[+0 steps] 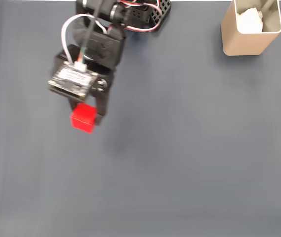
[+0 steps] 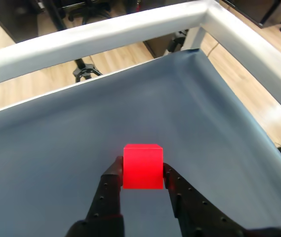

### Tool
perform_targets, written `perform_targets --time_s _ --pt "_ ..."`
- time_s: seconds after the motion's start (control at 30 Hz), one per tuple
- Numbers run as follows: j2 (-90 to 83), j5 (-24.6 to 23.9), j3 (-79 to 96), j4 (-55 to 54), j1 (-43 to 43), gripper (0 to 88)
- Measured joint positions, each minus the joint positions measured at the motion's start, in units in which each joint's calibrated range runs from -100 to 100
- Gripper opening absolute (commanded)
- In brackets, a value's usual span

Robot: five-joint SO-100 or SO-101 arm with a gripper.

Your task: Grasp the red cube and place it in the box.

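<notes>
Slate-blue desk (image 1: 189,163) all across the fixed view, smooth and matte, and the black arm (image 1: 105,44) comes down from the top edge at upper left of the frame with white and red cables looping over it. A small circuit board (image 1: 73,81) rides on the wrist, lying pale and flat on top of the black housing.

Just below that board sits the red cube (image 1: 83,117), bright against the blue, left of centre in the upper half of the frame. The gripper (image 1: 84,116) is right on it: one black finger (image 1: 102,101) runs down the cube's right side, the other is mostly hidden under the board.

Over to the wrist view, and it is clear. The red cube (image 2: 142,166) sits low in the middle of the frame, and the gripper (image 2: 141,173) has it pinched, a black fingertip (image 2: 114,170) pressed to its left face and another (image 2: 168,174) to its right. Whether the cube rests on the desk (image 2: 71,143) or is lifted off it, I cannot tell. A pale metal rail (image 2: 96,34) frames the desk's far edge, with wooden floor (image 2: 125,57) beyond.

The box (image 1: 251,30) stands upright in the upper right corner of the fixed view, beige, well apart from the cube, with something white (image 1: 249,20) inside it.
</notes>
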Motion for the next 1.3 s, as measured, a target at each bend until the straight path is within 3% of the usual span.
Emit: perform_targets --time_s 0.43,0.8,1.3 --pt "-0.80 1.17 -1.73 1.54 -13.98 0.2" --pt "-3.12 0.59 -8.93 15.43 -25.40 0.2" --pt "-8.92 0.15 -11.20 24.70 -38.86 0.2"
